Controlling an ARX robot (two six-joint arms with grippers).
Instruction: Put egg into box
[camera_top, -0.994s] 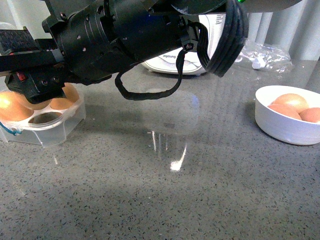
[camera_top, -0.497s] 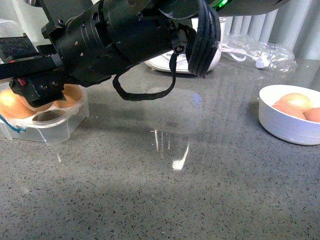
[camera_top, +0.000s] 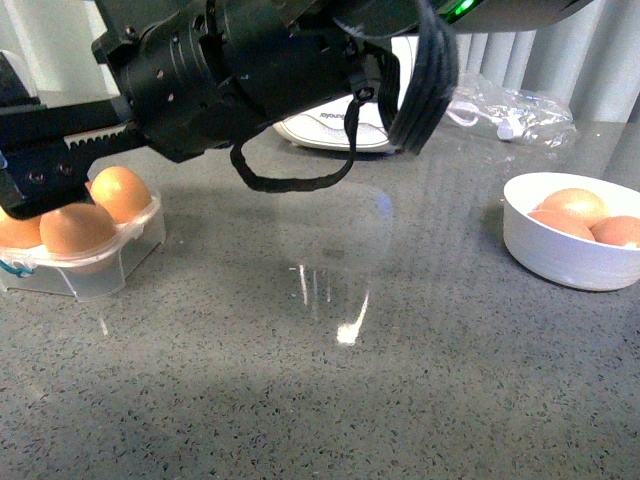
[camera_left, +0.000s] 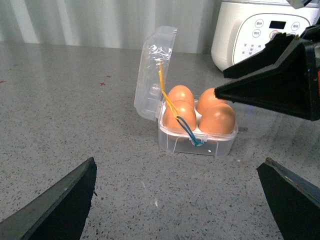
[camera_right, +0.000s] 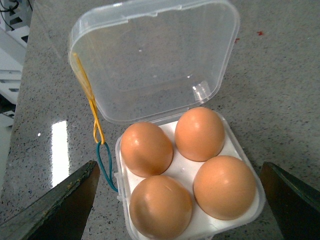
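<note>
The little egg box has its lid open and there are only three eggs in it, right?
Not quite. The lid is open, but the box holds four eggs, not three. The right wrist view, looking down into it, shows all four.

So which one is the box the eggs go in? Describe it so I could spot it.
On the grey table, look to the robot's left side. The box is a small clear plastic case, its lid open, with four brown eggs in its cups. Unlike the round white bowl on the right, it is square and see-through.
</note>
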